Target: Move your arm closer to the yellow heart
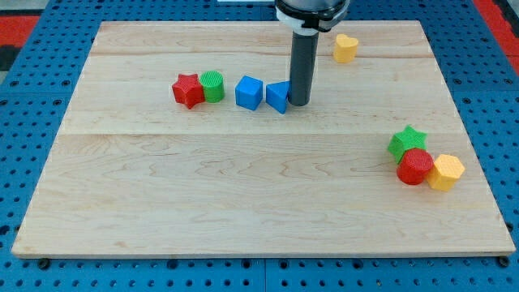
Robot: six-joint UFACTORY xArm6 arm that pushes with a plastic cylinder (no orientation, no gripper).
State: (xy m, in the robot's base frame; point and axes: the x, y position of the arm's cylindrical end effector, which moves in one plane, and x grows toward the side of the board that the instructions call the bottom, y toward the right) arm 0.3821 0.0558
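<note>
The yellow heart [345, 48] lies near the view's top, right of centre, on the wooden board [243, 186]. My tip [298, 103] stands below and to the left of the heart, well apart from it. The tip touches the right side of a blue triangular block [278, 96]. A blue cube [249, 92] sits just left of that block.
A red star [187, 89] and a green cylinder [212, 85] sit together at the upper left. A green star [406, 141], a red cylinder [415, 166] and a yellow hexagon [445, 171] cluster at the right. The blue pegboard [32, 122] surrounds the board.
</note>
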